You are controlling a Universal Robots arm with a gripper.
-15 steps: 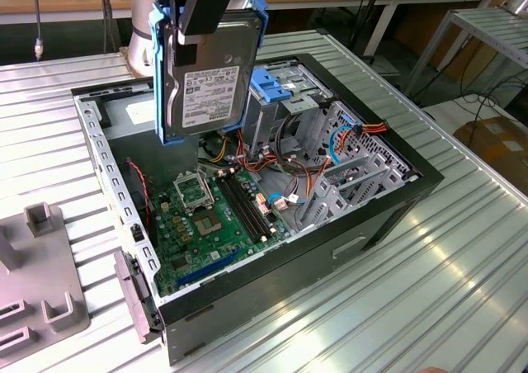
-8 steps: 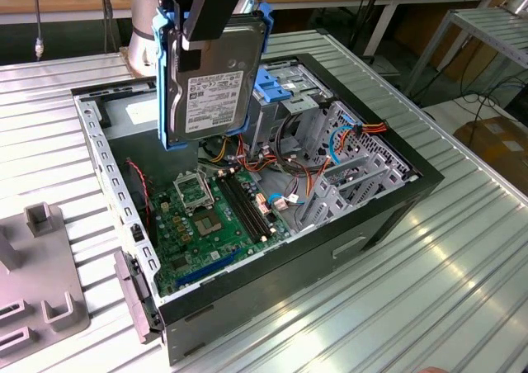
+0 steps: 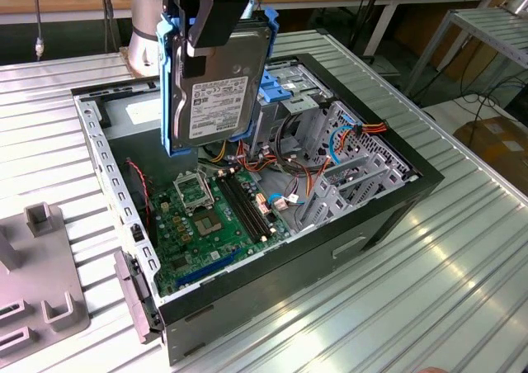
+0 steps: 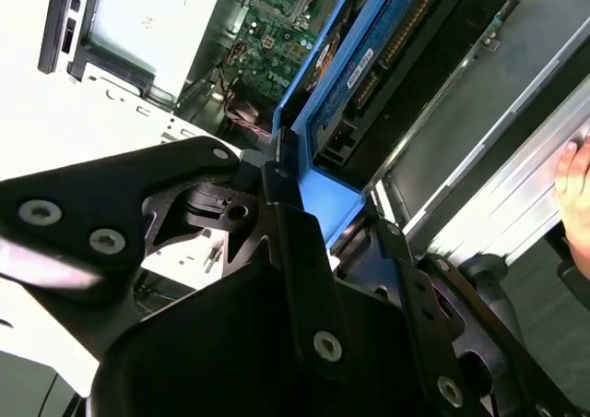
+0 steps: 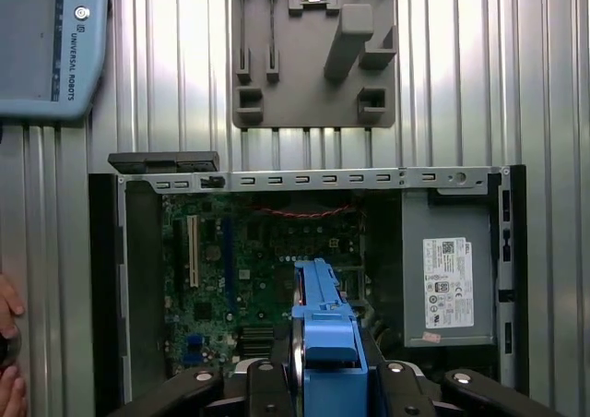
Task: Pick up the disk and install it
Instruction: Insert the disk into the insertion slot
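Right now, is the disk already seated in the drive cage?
No: in the exterior view the gripper holds the disk upright in the air above the open computer case.

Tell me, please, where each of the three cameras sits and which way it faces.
Exterior view: standing apart, raised, looking obliquely down into the open computer case; shows the end effector holding the disk above it.
First wrist view: at the wrist, facing straight down onto the motherboard; end effector links in the foreground.
Second wrist view: at the wrist, looking along the disk's edge into the case; end effector links too.
Shared: both wrist views show the clamped disk.
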